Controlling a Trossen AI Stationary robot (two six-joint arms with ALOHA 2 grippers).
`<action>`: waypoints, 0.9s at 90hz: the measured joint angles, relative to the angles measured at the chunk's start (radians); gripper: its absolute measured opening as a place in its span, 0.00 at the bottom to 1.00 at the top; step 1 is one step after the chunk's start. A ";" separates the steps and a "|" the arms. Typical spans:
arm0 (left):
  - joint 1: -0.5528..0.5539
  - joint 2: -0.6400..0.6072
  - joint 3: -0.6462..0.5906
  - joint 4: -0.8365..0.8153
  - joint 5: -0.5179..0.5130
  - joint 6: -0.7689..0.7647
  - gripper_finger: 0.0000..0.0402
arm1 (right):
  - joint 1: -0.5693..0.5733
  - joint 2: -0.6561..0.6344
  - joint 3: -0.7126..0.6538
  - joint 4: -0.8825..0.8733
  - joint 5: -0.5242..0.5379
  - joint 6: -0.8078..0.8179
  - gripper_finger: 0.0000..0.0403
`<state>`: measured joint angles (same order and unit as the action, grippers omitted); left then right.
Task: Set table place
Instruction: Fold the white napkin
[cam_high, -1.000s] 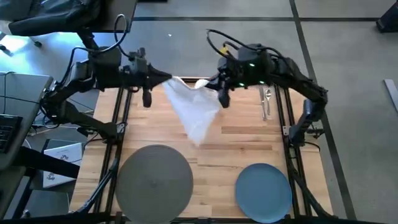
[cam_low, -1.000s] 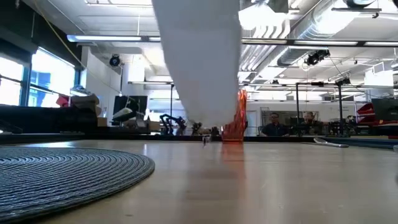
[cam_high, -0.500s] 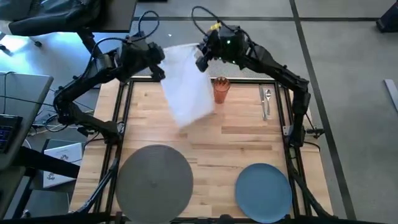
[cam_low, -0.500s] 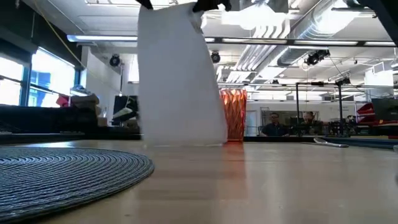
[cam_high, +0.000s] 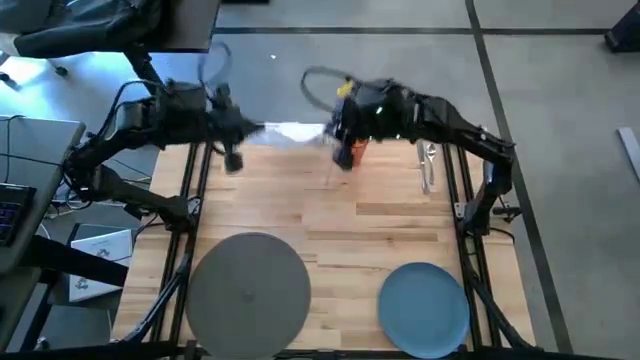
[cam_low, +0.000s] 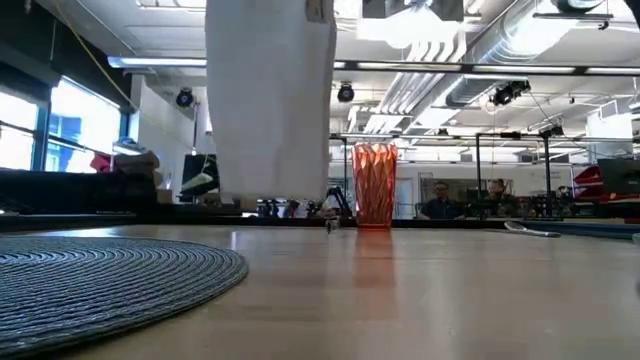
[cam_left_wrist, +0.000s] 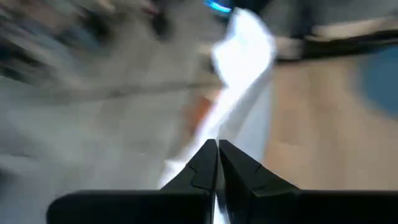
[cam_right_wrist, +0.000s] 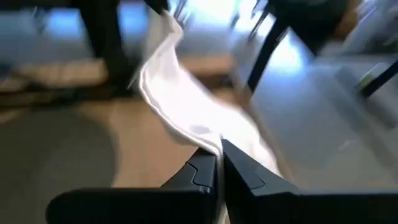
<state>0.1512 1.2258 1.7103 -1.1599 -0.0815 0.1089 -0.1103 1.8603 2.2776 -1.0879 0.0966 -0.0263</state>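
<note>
- The 2 grippers, left gripper (cam_high: 262, 129) and right gripper (cam_high: 330, 134), each pinch a top corner of the white paper napkin (cam_low: 270, 100), hanging above the light-wood table (cam_high: 380, 225)'s far edge.
- Keep tension even; lower it flat beside the grey round placemat (cam_high: 247, 292).

Napkin (cam_low: 270, 100) left of tumbler (cam_low: 374, 185)

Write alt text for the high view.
Both grippers, left gripper and right gripper, hold a white napkin stretched between them over the table's far edge. Nearer lie a grey placemat and blue plate.
</note>
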 joint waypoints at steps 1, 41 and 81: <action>-0.009 0.001 -0.012 -0.012 0.013 -0.017 0.00 | 0.005 0.008 0.000 -0.011 -0.002 0.004 0.00; -0.453 -0.004 -0.509 0.141 0.270 -0.486 0.00 | 0.271 0.244 -0.002 -0.180 -0.317 0.287 0.00; -0.472 -0.030 -0.696 0.159 -0.252 -0.524 0.00 | 0.100 0.400 -0.002 -0.213 -0.145 0.252 0.00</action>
<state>-0.3213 1.1957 1.0139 -1.0010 -0.3331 -0.4149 -0.0106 2.2608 2.2757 -1.3012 -0.0484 0.2257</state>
